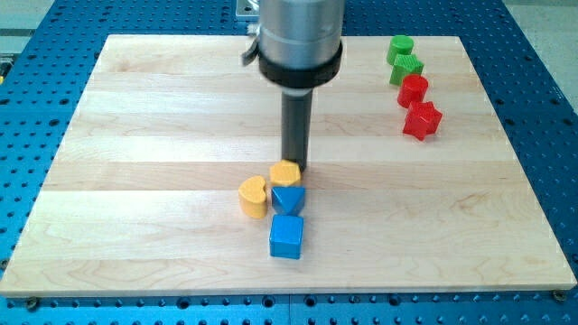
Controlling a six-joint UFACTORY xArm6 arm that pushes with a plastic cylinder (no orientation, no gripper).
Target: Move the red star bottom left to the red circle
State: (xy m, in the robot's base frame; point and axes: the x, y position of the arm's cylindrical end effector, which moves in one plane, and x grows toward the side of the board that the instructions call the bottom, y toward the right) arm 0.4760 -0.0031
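Resting beside the yellow block [285, 172] at centre frame, my tip [295, 168] sits far from the red star [422, 120] and red circle [414, 90], upper right; no pincer exists to judge.

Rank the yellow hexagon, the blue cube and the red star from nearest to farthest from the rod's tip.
From my tip:
1. Yellow hexagon, right at it, just below-left.
2. Blue cube, further toward the view's bottom.
3. Red star, far off at the view's upper right.

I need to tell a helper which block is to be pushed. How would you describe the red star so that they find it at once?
Look at the wooden board's top right corner in the view, where four blocks stand in a column. The red star is the lowest, just under the red circle. Unlike that round neighbour it has pointed edges; the two blocks above are green.
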